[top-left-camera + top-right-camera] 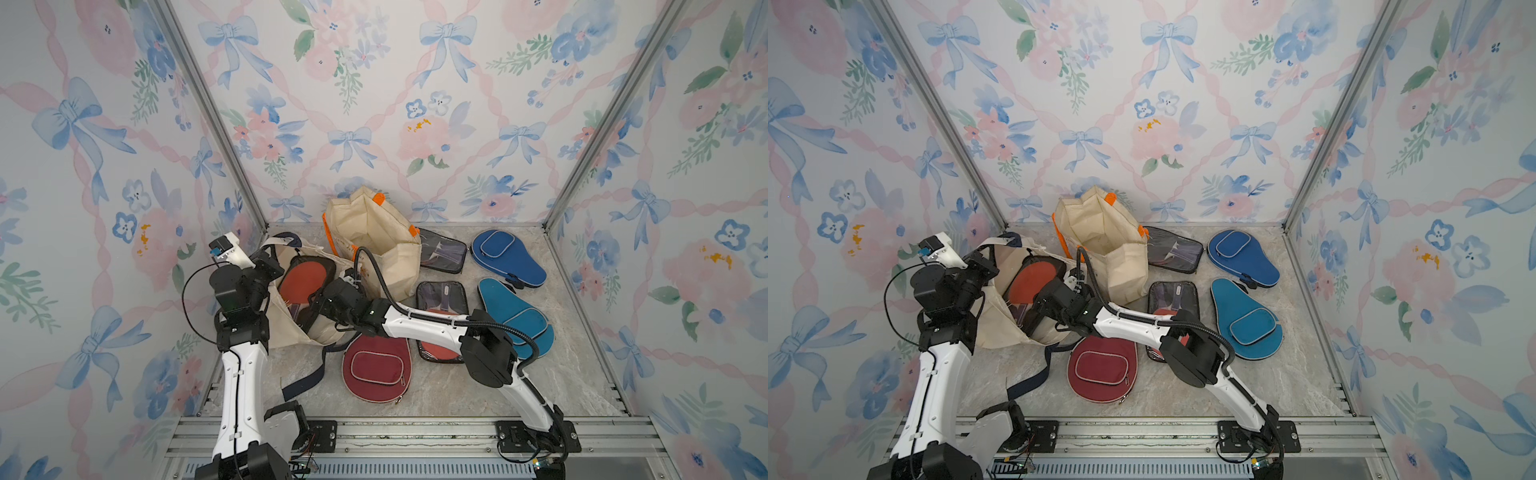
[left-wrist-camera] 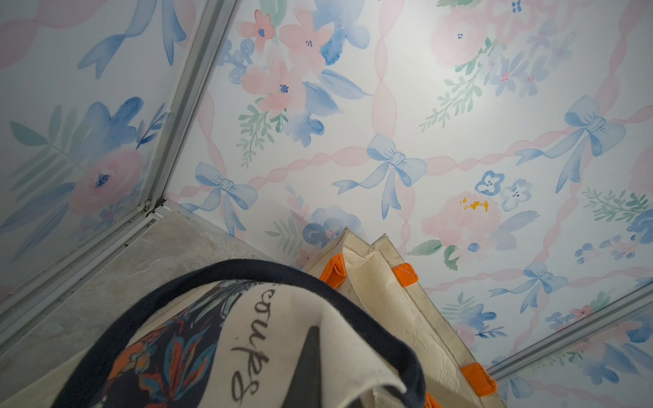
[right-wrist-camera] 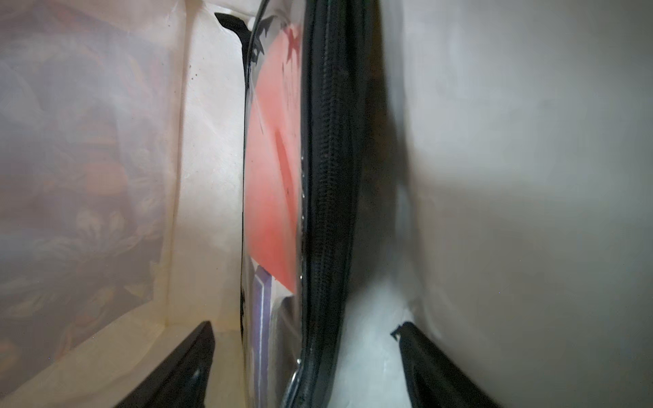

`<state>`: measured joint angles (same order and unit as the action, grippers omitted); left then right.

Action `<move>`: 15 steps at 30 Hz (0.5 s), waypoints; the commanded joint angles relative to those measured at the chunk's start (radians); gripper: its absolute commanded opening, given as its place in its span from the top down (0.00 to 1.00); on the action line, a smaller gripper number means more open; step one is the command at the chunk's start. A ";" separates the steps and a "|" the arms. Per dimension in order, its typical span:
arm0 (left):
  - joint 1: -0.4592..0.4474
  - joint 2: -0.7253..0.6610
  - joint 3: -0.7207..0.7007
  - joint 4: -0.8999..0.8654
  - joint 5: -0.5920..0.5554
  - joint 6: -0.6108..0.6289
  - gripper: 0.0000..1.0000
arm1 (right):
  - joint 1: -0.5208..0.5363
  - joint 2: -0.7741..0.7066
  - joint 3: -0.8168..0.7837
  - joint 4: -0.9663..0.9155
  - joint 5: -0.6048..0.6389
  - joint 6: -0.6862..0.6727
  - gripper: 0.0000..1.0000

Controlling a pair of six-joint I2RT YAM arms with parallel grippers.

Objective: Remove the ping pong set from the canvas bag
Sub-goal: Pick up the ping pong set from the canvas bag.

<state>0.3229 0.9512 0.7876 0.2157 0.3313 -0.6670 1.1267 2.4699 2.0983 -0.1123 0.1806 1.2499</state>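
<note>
Inside bag — right fingers spread astride ping pong set | left fingers pinching bag

The canvas bag with navy straps gapes open on the floor, and the ping pong set, a red paddle in a clear pouch, shows inside it. The left gripper is clamped on the bag's rim, and the right gripper reaches into its mouth. A maroon paddle case lies just beside the bag.

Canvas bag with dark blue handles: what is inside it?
The canvas bag holds a clear, black-edged ping pong set with a red paddle; the right gripper stands open astride its zipper edge. The bag's bottom is hidden.
</note>
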 commanded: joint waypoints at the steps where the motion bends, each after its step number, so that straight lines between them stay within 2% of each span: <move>1: -0.005 -0.029 0.021 0.161 0.020 -0.023 1.00 | -0.007 0.058 0.058 -0.063 0.026 -0.005 0.20; 5: -0.011 -0.031 0.021 0.166 0.023 -0.024 1.00 | -0.011 0.096 0.103 -0.063 0.024 -0.004 0.20; 15: -0.022 -0.026 0.019 0.168 0.025 -0.021 1.00 | -0.025 0.184 0.191 0.087 0.015 -0.069 0.18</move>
<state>0.3061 0.9512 0.7872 0.2165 0.3351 -0.6670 1.1114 2.6102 2.2475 -0.0742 0.1844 1.2182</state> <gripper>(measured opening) 0.071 0.814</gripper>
